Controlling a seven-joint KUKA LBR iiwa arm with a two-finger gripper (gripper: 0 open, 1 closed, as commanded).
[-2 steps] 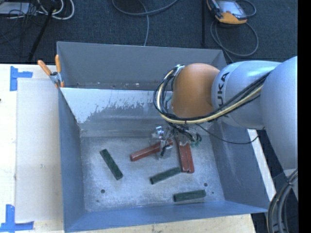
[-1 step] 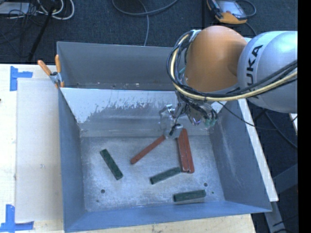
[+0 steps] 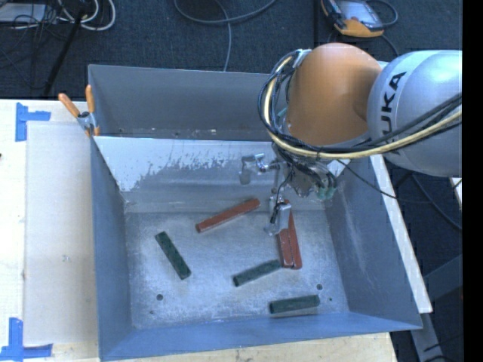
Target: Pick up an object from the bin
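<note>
Jaws hang low inside the grey bin (image 3: 151,173), down over its floor toward the right-hand part. They sit under the arm's (image 3: 423,104) orange cover (image 3: 332,89) and a loop of cables (image 3: 269,119). Whether they are open or shut cannot be told from this angle, and nothing can be seen held between them.

Right at their tip lies the upper end of a red-brown bar (image 3: 290,249). It is flat on the bin floor and runs from the jaws toward the bin's near wall, leaning a little to the right. Tip and bar end meet in the view, but whether they actually touch cannot be told.

Just to the left of the jaws, at about the same height in the view, lies a longer reddish bar (image 3: 228,216). It is slanted, with its nearer end rising toward the jaws, and it stays apart from them.

Below the jaws and slightly left lies a dark green bar (image 3: 256,272), tilted, with one end near the lower end of the red-brown bar. Farther below, close to the near wall, a green block (image 3: 294,305) lies almost level. Well away to the left, a third green strip (image 3: 173,255) lies slanted on the floor, apart from everything else.
</note>
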